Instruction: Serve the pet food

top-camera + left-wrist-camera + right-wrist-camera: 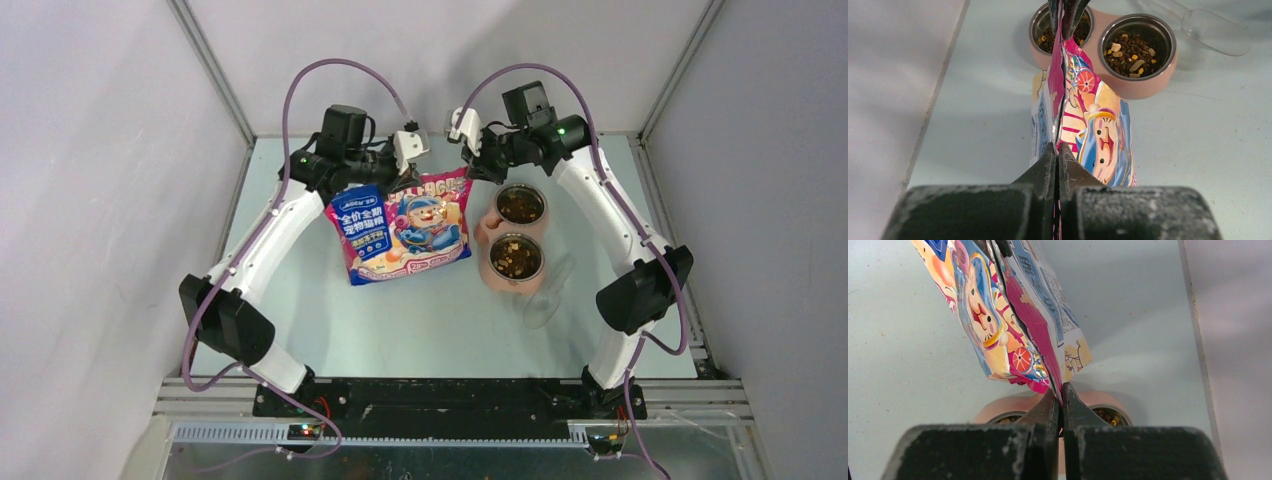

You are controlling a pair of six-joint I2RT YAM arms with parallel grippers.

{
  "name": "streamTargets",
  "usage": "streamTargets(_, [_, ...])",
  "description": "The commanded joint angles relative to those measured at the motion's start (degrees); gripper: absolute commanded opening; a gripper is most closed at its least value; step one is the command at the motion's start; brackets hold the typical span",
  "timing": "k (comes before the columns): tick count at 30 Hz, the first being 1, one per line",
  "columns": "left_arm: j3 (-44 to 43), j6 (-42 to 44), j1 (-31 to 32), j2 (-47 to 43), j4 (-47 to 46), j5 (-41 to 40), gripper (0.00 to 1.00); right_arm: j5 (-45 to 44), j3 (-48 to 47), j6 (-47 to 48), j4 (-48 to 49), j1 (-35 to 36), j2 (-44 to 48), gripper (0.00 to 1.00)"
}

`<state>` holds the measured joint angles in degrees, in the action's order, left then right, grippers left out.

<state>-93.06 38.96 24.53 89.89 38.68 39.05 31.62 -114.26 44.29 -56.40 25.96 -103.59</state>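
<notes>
Your left gripper is clamped tight near the middle of the top edge of the cat-print bag, and your right gripper is pinched shut on one end. The bag is held between them, just left of the pink feeder. The pet food sits in both steel bowls of the feeder, dark kibble with a few pale bits. The clear scoop lies just right of the feeder.

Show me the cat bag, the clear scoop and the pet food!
cat bag (400, 228): top camera, middle of its printed front.
clear scoop (1218, 32): left wrist camera, its cup part.
pet food (1134, 51): left wrist camera, middle of one kibble heap.
</notes>
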Motion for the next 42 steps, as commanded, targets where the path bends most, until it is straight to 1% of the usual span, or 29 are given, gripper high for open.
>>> streamTargets(1, [-2.01,0.61,0.52,-0.80,-0.97,-2.38,0.08,-0.24,-0.88,-1.00,1.50,-0.91,3.78,0.00])
streamTargets(3, [-1.09,1.41,0.24,-2.08,-0.41,-4.19,0.16,-0.09,-0.88,-0.97,1.46,-1.21,3.76,0.00])
streamTargets(4, [-0.42,2.35,0.03,-3.01,-0.03,-4.71,0.15,-0.03,-0.84,-0.92,1.31,-1.36,3.84,0.00])
streamTargets(5, [-0.09,2.84,-0.62,-3.47,0.96,-4.74,0.05,0.10,-0.80,-0.89,1.30,-1.61,3.88,0.00])
streamTargets(6, [0.29,3.72,-1.02,-4.21,1.53,-4.41,0.03,0.11,-0.80,-0.88,1.17,-1.70,3.90,0.00])
streamTargets(9, [-0.24,5.07,-2.91,-4.79,6.36,-3.69,0.01,0.76,-0.79,-0.71,0.92,-2.21,3.78,0.00])
streamTargets(10, [-0.54,5.42,-3.22,-4.94,7.35,-3.79,0.04,0.83,-0.79,-0.70,0.83,-2.22,3.76,0.00])
streamTargets(11, [-0.54,5.51,-3.67,-5.14,8.67,-4.42,0.18,1.06,-0.86,-0.55,0.80,-2.31,3.71,0.00])
streamTargets(12, [-0.22,5.56,-3.91,-5.66,9.15,-4.77,0.24,1.11,-0.91,-0.49,0.71,-2.31,3.60,0.00])
streamTargets(13, [0.06,6.34,-4.37,-5.98,9.45,-5.06,0.22,1.20,-1.00,-0.45,0.65,-2.36,3.51,0.00])
streamTargets(15, [0.86,7.66,-5.56,-7.01,10.23,-4.64,0.03,1.27,-1.17,-0.44,0.55,-2.46,3.29,0.00])
streamTargets(16, [1.19,7.73,-6.32,-7.38,10.60,-4.49,0.01,1.31,-1.29,-0.39,0.53,-2.47,3.13,0.00])
streamTargets(17, [1.16,7.87,-6.59,-7.46,10.88,-4.66,0.01,1.44,-1.47,-0.41,0.49,-2.53,3.04,0.00])
streamTargets(18, [0.96,7.96,-7.02,-7.40,11.53,-4.93,0.08,1.48,-1.52,-0.47,0.50,-2.45,2.82,0.00])
streamTargets(19, [0.86,8.04,-7.16,-7.34,11.69,-5.80,0.11,1.58,-1.74,-0.50,0.50,-2.47,2.67,0.00])
streamTargets(20, [0.75,8.31,-7.69,-7.42,12.26,-5.99,0.04,1.66,-1.84,-0.52,0.50,-2.48,2.51,0.00])
streamTargets(23, [-0.17,9.52,-9.11,-7.16,14.41,-4.64,0.00,1.77,-2.21,-0.45,0.42,-2.57,2.19,0.00])
streamTargets(26, [-0.95,9.93,-9.76,-7.17,15.72,-6.63,0.12,1.70,-2.41,-0.44,0.37,-2.66,1.91,0.00])
streamTargets(28, [-0.54,11.27,-10.63,-7.89,16.11,-6.60,0.02,1.73,-2.57,-0.42,0.42,-2.73,1.77,0.00])
streamTargets(29, [-0.19,11.34,-10.86,-8.41,15.82,-6.74,0.01,1.71,-2.56,-0.43,0.42,-2.74,1.76,0.00])
streamTargets(31, [0.00,11.61,-11.28,-8.81,15.82,-8.06,0.12,1.65,-2.55,-0.48,0.40,-2.84,1.61,0.00])
streamTargets(32, [0.03,12.03,-11.55,-8.87,15.86,-8.58,0.12,1.66,-2.62,-0.51,0.41,-2.84,1.62,0.00])
streamTargets(34, [-0.17,13.48,-12.60,-8.96,17.27,-6.74,0.02,1.69,-2.63,-0.52,0.41,-2.84,1.54,0.00])
streamTargets(36, [-0.50,13.34,-13.33,-8.91,17.92,-6.01,0.00,1.63,-2.70,-0.52,0.46,-2.88,1.39,0.00])
streamTargets(37, [-0.67,13.16,-13.43,-8.76,18.01,-6.62,0.05,1.59,-2.71,-0.52,0.44,-2.87,1.34,0.00])
streamTargets(39, [-0.42,12.58,-13.50,-8.99,17.73,-8.08,0.19,1.53,-2.80,-0.52,0.46,-2.95,1.20,0.00])
streamTargets(40, [-0.22,13.41,-13.61,-9.26,17.78,-8.27,0.15,1.52,-2.88,-0.52,0.43,-2.94,1.20,0.00])
streamTargets(41, [0.19,14.12,-13.94,-9.41,18.11,-8.37,0.04,1.52,-2.96,-0.52,0.38,-3.02,1.07,0.00])
streamTargets(42, [0.39,14.65,-14.18,-9.83,18.06,-8.24,0.02,1.52,-3.02,-0.52,0.41,-3.02,1.04,0.00])
